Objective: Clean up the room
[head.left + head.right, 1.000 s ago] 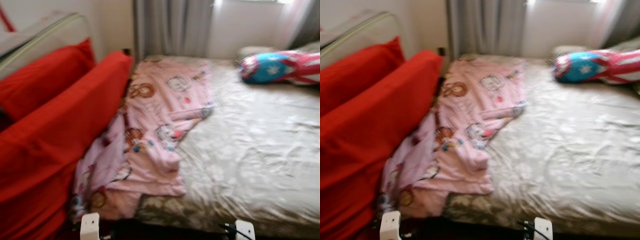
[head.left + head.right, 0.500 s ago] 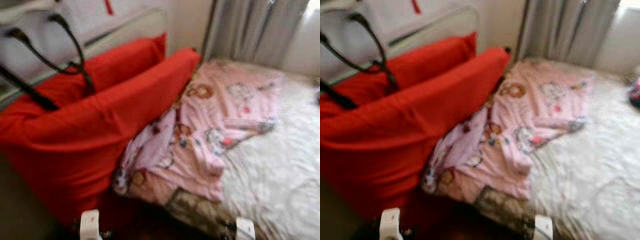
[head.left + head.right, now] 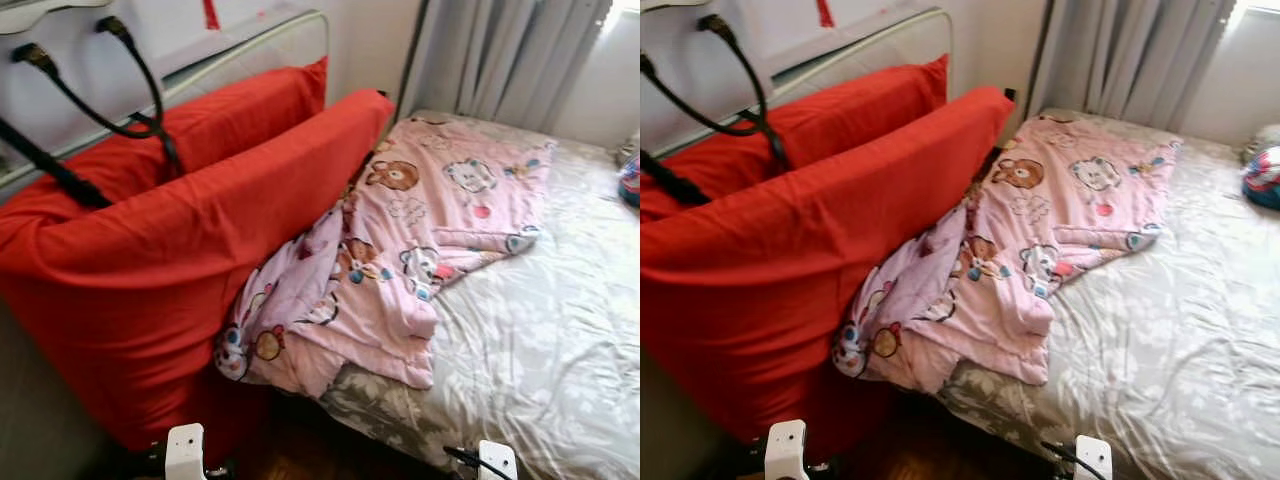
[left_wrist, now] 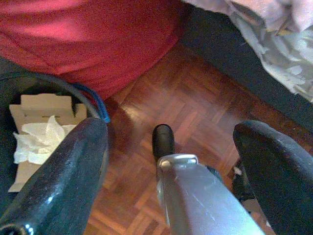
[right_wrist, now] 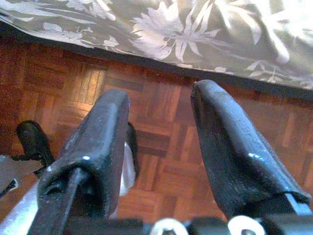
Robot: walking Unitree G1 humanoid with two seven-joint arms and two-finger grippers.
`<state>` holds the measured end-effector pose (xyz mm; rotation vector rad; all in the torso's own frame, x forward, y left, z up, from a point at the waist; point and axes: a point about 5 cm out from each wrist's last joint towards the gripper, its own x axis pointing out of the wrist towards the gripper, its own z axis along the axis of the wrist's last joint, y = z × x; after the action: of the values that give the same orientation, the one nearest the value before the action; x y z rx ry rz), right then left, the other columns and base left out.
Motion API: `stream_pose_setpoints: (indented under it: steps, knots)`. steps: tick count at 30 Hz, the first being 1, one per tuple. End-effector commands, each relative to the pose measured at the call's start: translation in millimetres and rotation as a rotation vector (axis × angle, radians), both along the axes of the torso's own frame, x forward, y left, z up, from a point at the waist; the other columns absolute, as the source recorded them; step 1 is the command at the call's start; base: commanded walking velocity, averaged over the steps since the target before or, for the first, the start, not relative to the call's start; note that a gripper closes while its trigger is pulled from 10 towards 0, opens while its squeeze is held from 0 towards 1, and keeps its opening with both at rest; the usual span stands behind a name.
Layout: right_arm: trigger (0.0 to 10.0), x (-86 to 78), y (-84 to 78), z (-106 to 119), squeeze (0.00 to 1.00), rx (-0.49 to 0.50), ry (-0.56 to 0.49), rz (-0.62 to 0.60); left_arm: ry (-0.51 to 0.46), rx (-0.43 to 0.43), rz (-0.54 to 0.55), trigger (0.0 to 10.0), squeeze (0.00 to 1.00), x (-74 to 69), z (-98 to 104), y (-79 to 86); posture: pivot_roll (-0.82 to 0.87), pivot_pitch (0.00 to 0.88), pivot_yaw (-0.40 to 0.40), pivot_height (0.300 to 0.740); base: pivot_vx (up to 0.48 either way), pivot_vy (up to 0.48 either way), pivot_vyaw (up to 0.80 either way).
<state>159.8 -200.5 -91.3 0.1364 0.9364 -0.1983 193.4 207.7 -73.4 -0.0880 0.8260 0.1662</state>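
Pink cartoon blanket rumpled across the bed, one edge spilling beside the red cushion. Left gripper and right gripper hanging idle over the parquet floor, fingers apart, nothing held.

My way onto the bed is widest on its right side, where the floral sheet lies bare and flat. The pink blanket blocks the left part, bunched and spilling over the near edge toward the floor. Hard against it on the left stands one big folded red cushion, a wall I cannot reach through, with black straps looped above it. Low down, parquet floor lies free between my fingers and the bed's edge; a bin holding cardboard and tissue crowds my left side.
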Motion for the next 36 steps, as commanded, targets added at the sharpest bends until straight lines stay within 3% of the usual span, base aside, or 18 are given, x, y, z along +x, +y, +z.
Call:
stream_pose_setpoints:
  steps: [1,5,18,36]
  knots:
    - [10.0,-0.1,-3.6,0.6,0.0,-0.014,-0.002,0.002,0.014,-0.007,0.003,10.0,0.0,-4.6,-2.9,-2.4,-0.09,0.067,-0.04,0.74,0.0,0.0,0.8]
    - [10.0,-0.1,-3.0,0.5,0.0,-0.003,-0.004,0.002,0.011,-0.007,0.004,10.0,0.0,-4.2,-2.7,-2.5,-0.09,0.07,-0.04,0.74,0.0,0.0,0.61]
    - [10.0,0.6,-3.3,1.0,0.0,-0.012,-0.008,0.013,0.007,-0.011,0.013,10.0,0.0,-4.5,-2.7,-2.1,-0.09,0.083,-0.038,0.74,0.0,0.0,0.0]
    - [10.0,1.8,-2.0,1.5,0.0,0.01,-0.021,0.012,0.004,-0.011,0.017,10.0,0.0,-4.5,-2.2,0.2,-0.09,0.091,-0.038,0.74,0.0,0.0,0.54]
